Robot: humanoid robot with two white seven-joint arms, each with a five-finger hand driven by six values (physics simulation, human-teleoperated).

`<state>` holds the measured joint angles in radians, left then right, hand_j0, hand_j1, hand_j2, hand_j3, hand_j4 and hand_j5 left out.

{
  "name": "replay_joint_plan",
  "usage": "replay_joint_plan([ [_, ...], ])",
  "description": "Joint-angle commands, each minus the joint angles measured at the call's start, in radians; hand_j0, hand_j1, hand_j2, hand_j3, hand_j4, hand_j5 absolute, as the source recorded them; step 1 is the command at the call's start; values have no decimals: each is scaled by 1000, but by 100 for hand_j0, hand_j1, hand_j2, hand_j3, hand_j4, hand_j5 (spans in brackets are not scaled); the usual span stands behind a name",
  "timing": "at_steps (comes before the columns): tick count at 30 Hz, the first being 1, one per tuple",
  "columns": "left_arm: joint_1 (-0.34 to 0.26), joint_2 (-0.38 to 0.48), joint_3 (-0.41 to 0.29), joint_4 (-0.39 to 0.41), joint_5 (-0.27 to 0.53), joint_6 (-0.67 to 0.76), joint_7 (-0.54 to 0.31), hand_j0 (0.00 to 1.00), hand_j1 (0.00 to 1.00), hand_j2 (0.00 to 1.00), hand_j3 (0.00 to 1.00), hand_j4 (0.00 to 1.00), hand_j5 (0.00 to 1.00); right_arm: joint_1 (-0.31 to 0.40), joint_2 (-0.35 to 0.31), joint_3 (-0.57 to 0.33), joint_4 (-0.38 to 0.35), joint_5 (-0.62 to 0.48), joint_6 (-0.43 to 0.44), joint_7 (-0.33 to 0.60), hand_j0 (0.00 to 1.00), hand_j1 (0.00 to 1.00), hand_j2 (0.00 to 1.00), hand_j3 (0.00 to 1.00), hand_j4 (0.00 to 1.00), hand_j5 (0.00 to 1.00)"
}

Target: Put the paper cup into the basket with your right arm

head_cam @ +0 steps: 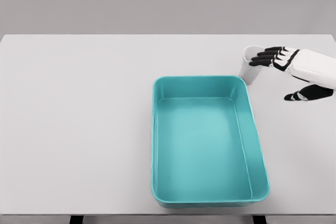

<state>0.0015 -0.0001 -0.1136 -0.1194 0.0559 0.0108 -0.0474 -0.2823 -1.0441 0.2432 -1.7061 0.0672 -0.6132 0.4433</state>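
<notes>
Teal basket (209, 140) sits centre-right on the pale surface (79, 129), open side up. Just beyond its far right corner stands the white paper cup (250, 69), upright. Right robot hand (286, 72) reaches in from right, dark fingers (265, 56) spread over cup rim, thumb apart, not clamped.

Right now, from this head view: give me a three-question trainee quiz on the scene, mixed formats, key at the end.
1. True or false: the white paper cup already sits inside the teal rectangular plastic basket.
2. Multiple choice: the right hand is (A) over the basket's middle, (B) beside the cup with fingers reaching over its rim, (C) resting flat at the table's left end.
3. Fill in: the cup stands on the white table just beyond the basket's far ______ corner.

Key: 1 false. 2 B. 3 right.
</notes>
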Motion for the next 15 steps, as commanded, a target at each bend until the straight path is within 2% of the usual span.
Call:
replay_joint_plan([
  [1, 0, 0, 0, 0, 1, 0, 0, 100, 100, 100, 100, 100, 100, 0, 9, -21, 8, 16, 2, 3, 100, 100, 100, 100, 100, 100],
  [5, 0, 0, 0, 1, 1, 0, 0, 100, 100, 100, 100, 100, 100, 5, 13, -32, 25, 60, 2, 3, 100, 100, 100, 100, 100, 100],
  [6, 0, 0, 0, 0, -1, 0, 0, 100, 100, 100, 100, 100, 100, 3, 35, -70, 65, 66, 2, 3, 100, 100, 100, 100, 100, 100],
  [8, 0, 0, 0, 1, 1, 0, 0, 100, 100, 100, 100, 100, 100, 5, 170, -156, 161, 63, 2, 21, 100, 100, 100, 100, 100, 100],
  [9, 0, 0, 0, 0, 1, 0, 0, 100, 100, 100, 100, 100, 100, 3, 196, -174, 192, 62, 2, 44, 100, 100, 100, 100, 100, 100],
  [10, 0, 0, 0, 1, 1, 0, 0, 100, 100, 100, 100, 100, 100, 0, 228, -211, 247, 36, 2, 121, 100, 100, 100, 100, 100, 100],
  [11, 0, 0, 0, 0, 1, 0, 0, 100, 100, 100, 100, 100, 100, -2, 237, -214, 281, -24, 2, 152, 100, 100, 100, 100, 100, 100],
  [13, 0, 0, 0, 0, 1, 0, 0, 100, 100, 100, 100, 100, 100, 0, 237, -203, 322, -130, 2, 168, 100, 100, 100, 100, 100, 100],
  [15, 0, 0, 0, 1, -1, 0, 0, 100, 100, 100, 100, 100, 100, 0, 291, -209, 365, -213, 56, 168, 100, 100, 100, 100, 100, 100],
])
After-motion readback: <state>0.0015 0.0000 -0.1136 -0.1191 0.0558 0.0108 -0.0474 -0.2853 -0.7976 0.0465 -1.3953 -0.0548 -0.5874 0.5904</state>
